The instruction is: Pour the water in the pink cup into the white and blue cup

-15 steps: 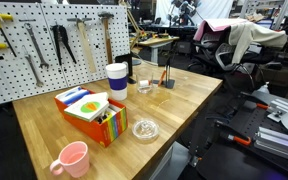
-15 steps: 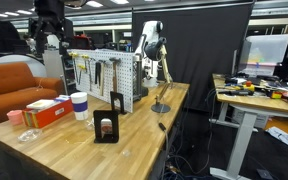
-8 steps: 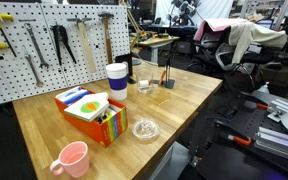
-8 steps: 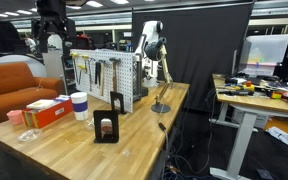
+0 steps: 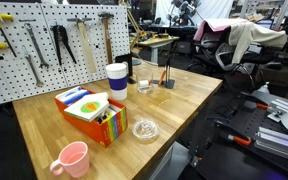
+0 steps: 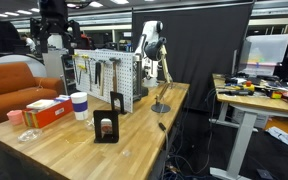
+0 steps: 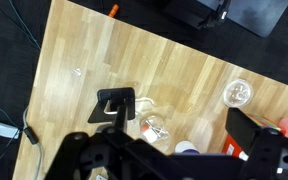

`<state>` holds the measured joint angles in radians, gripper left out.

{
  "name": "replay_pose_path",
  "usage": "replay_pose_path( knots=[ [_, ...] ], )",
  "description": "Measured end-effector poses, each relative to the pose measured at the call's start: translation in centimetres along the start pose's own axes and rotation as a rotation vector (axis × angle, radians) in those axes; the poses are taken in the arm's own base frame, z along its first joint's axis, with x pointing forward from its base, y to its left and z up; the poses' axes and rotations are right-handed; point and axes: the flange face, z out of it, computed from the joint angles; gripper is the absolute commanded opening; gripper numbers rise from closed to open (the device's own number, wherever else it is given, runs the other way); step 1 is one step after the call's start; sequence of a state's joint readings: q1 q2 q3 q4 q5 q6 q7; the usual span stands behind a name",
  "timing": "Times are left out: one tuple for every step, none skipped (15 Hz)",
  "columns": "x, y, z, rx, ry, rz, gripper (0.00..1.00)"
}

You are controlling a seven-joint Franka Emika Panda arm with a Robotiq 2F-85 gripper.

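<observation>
The wooden table (image 5: pixel 184 90) filled the middle of both exterior views, with an orange box (image 5: pixel 89 112) left of centre. High in the upper left of an exterior view, the gripper (image 6: pixel 52 40) hung well above the tabletop. In the wrist view its jaws stood spread wide with nothing between them. The white and blue cup (image 5: pixel 116 80) stood upright just behind the box. The pink cup (image 5: pixel 72 158) sat at the lower left, near the table edge. The reach appeared not yet begun; next, the gripper likely had to descend over the pink cup and grasp it.
</observation>
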<state>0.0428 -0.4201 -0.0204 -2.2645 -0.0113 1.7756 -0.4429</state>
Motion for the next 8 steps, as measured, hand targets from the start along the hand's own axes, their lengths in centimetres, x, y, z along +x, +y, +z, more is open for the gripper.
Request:
replay_pose_path(
  knots=[
    [0.02, -0.02, 0.02, 0.0, 0.0, -0.006, 1.0],
    [0.05, -0.07, 0.03, 0.0, -0.001, -0.009, 1.0],
    [0.08, -0.11, 0.04, 0.0, -0.001, -0.011, 1.0],
    [0.08, -0.12, 0.04, 0.0, -0.001, -0.011, 1.0],
    [0.08, -0.12, 0.04, 0.0, -0.001, -0.011, 1.0],
    [0.08, -0.12, 0.04, 0.0, -0.001, -0.011, 1.0],
    [0.08, -0.11, 0.04, 0.0, -0.001, -0.011, 1.0],
    [0.08, -0.11, 0.04, 0.0, -0.001, -0.011, 1.0]
  ],
)
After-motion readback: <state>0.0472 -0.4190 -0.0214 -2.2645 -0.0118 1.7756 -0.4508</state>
